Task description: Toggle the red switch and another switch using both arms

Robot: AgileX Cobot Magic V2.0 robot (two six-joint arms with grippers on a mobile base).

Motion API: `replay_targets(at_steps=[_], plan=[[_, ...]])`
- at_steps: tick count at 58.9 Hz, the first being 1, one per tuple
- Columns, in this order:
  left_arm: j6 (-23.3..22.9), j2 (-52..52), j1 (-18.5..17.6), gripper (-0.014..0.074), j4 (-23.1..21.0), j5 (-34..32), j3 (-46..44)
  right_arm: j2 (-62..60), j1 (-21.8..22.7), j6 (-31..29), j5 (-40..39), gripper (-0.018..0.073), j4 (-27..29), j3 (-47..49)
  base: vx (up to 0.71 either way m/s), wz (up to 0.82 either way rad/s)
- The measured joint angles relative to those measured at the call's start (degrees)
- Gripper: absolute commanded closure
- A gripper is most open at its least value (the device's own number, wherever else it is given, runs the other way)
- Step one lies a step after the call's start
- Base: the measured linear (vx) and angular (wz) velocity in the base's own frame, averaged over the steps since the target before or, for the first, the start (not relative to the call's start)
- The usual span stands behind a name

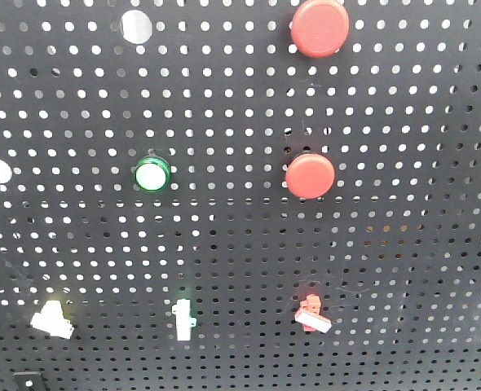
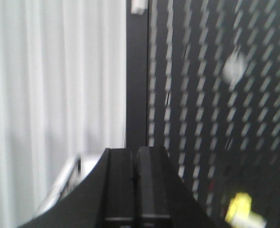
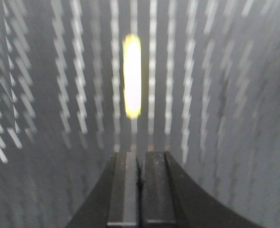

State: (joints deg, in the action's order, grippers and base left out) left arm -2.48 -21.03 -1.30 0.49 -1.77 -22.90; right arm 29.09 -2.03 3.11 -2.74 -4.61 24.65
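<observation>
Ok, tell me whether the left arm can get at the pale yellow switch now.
Probably yes. In the left wrist view the pale yellow switch lies low beside the shut left gripper, with only bare pegboard between them. It is off the fingers' line, so the arm would have to shift sideways.

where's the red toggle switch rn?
Front view: the red switch sits low on the pegboard, directly below the lower round red button, right of the white lever.

The left arm's black two-fingered gripper [image 2: 134, 153] points forward, its flat jaws pressed together with only a thin seam between them. The right arm's black two-fingered gripper [image 3: 140, 156] is likewise closed, gripping nothing.
</observation>
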Motion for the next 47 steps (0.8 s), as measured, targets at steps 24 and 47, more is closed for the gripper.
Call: replay_targets(at_steps=[24, 47], plan=[[0.0, -11.1, -2.3, 0.0594, 0.5, -3.0, 0.3, 5.5, 0.0, 0.0, -0.2, 0.0566, 0.0, 0.0, 0.0, 0.0], [0.0, -20.1, -15.1, 0.0594, 6.2, -4.7, -5.6, 5.5, 0.0, 0.0, -0.6, 0.0566, 0.0, 0.0, 0.0, 0.0]])
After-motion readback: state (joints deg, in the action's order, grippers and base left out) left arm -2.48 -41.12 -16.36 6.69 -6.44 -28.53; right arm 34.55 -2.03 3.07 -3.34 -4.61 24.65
